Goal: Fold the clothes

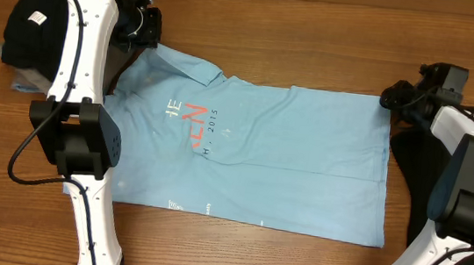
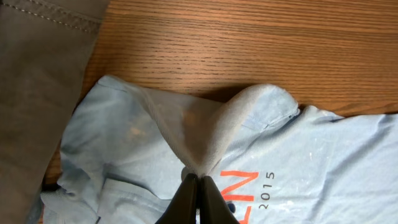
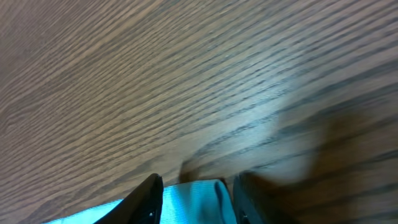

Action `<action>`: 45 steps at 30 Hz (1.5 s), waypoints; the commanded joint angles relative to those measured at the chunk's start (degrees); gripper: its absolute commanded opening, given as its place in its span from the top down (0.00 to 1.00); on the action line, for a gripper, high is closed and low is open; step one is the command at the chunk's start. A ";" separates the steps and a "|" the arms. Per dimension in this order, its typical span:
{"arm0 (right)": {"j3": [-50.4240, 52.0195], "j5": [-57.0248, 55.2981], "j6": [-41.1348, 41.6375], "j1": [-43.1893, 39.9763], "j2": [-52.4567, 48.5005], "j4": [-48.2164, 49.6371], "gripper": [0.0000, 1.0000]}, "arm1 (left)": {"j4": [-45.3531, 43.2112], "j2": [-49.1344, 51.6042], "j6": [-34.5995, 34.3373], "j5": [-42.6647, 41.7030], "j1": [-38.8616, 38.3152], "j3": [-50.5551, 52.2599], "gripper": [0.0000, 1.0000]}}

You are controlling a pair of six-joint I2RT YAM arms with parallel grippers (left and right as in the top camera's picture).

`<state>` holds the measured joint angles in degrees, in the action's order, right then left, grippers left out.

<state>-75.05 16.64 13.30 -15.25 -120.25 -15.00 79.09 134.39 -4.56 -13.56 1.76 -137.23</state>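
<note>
Blue cloth covered the middle of the tabletop [image 1: 274, 31]: the T-shirt [image 1: 287, 155] lay spread flat, its collar toward the left arm [image 1: 77, 54] and its hem toward the right arm [image 1: 466, 174], with red and white lettering [image 1: 189, 123] on the chest. The left jaws were together, clamped on a fold of the T-shirt beside the collar, and the pinched cloth rose in a small peak above the flat fabric in the left wrist view. The right jaws stood on either side of the far hem corner, with blue cloth filling the gap between them; whether they pressed it I could not tell. A black garment [image 1: 24, 13] with a white tag [image 1: 37, 17] lay heaped under the left arm, just beside the shoulder of the T-shirt. Another black garment [image 1: 406, 163] lay under the right arm, close against the hem. In the left wrist view a grey garment [image 2: 31, 93] overlapped the sleeve edge.
</note>
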 commanded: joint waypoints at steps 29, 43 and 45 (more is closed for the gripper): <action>-1.33 4.00 -0.02 -0.59 20.41 -16.26 0.96 | 9.35 -12.28 0.33 -0.42 1.16 -0.28 0.96; -1.33 3.37 -0.72 -4.52 27.04 -37.31 0.96 | 17.75 -17.07 3.41 5.51 4.07 0.17 0.96; -1.33 3.34 -2.27 -5.11 27.34 -39.50 0.96 | 17.75 -19.17 3.39 7.76 4.28 1.60 0.96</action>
<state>-75.79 20.14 13.23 -18.94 -95.85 -52.60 96.60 121.34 -3.20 -9.58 5.34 -136.90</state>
